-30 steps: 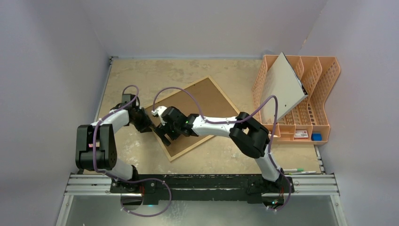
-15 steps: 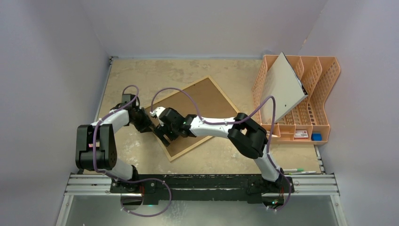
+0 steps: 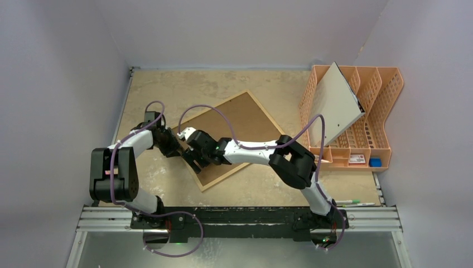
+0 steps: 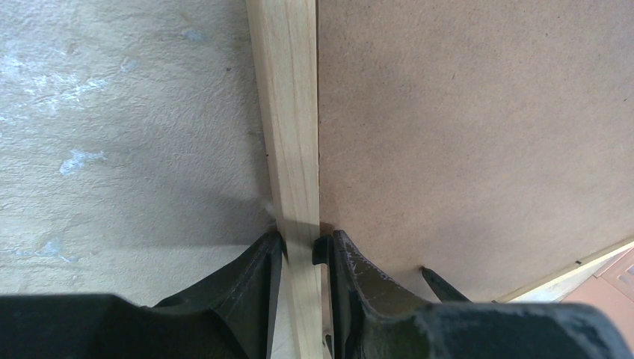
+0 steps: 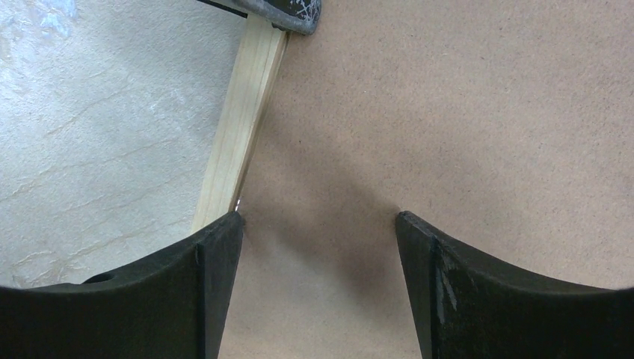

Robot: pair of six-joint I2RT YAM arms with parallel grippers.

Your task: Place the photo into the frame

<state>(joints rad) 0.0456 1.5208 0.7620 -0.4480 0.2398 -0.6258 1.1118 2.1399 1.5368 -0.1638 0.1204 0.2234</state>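
Observation:
The frame (image 3: 245, 120) lies face down on the table, its brown fibreboard back (image 5: 448, 112) turned up. My left gripper (image 4: 299, 250) is shut on the frame's light-wood left rail (image 4: 288, 112), one finger outside it and one on the back board. My right gripper (image 5: 318, 221) stands open just over the back board beside that rail, its left fingertip (image 5: 224, 232) at the rail's inner edge. In the top view the two grippers (image 3: 177, 152) (image 3: 193, 160) meet partway along the frame's left rail. The photo is out of view.
An orange plastic file rack (image 3: 385, 111) stands at the back right with a grey-white board (image 3: 334, 103) leaning in it. Small items (image 3: 357, 159) sit in its front tray. Pens (image 3: 351, 202) lie near the right arm's base. Walls close in on both sides.
My right gripper has slid a little left along the back board toward the rail, and its jaws have narrowed slightly. The left gripper keeps its hold.

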